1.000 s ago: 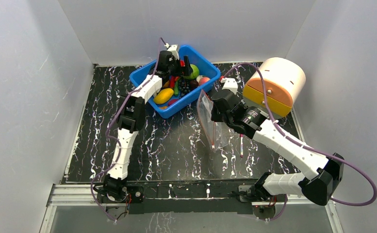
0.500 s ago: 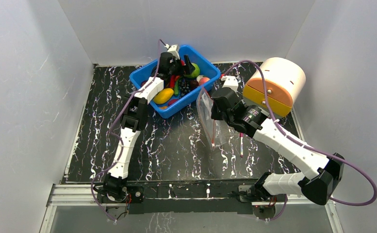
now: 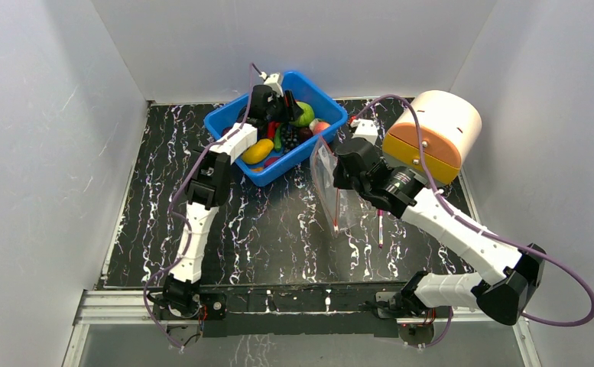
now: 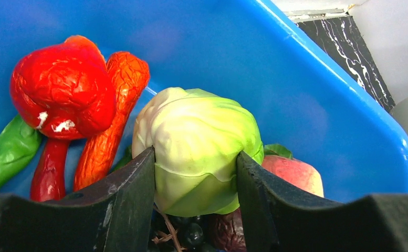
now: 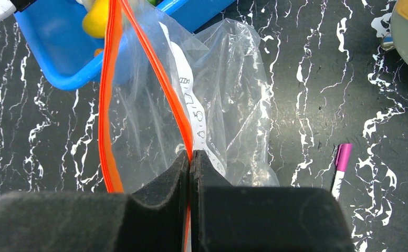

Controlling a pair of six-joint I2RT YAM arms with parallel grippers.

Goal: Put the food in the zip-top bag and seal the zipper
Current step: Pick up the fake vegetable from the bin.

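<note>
Inventory, one moment, bagging task

- Left gripper (image 4: 195,157): down inside the blue tub (image 4: 306,94), fingers against both flanks of the green cabbage (image 4: 199,131), pinching it as far as the wrist view shows. The cabbage is not yet lifted and sits among the other food.
- Change: a second ago this gripper stood at about the same height with its fingers spread. It has since closed in on the cabbage. Judgement: the first pick is made and the carry to the bag comes next.
- Other food in the tub: red piece (image 4: 60,89), orange piece (image 4: 112,121), green pod (image 4: 10,152), peach (image 4: 293,176), yellow piece (image 3: 258,151).
- Right gripper (image 5: 190,157): pressed together on one lip of the zip-top bag (image 5: 233,105), holding it up just beside the tub. No visible shift over the last second.
- Zipper (image 5: 110,105): unsealed, its two orange strips parted so the mouth gapes toward the tub. The bag holds no food.
- Remainder on the tabletop (image 3: 278,229): pink-capped pen (image 5: 341,163) near the bag, round cream and orange container (image 3: 435,126) at the far right.
- Risk, judged: the mouth is narrow for a round piece
</note>
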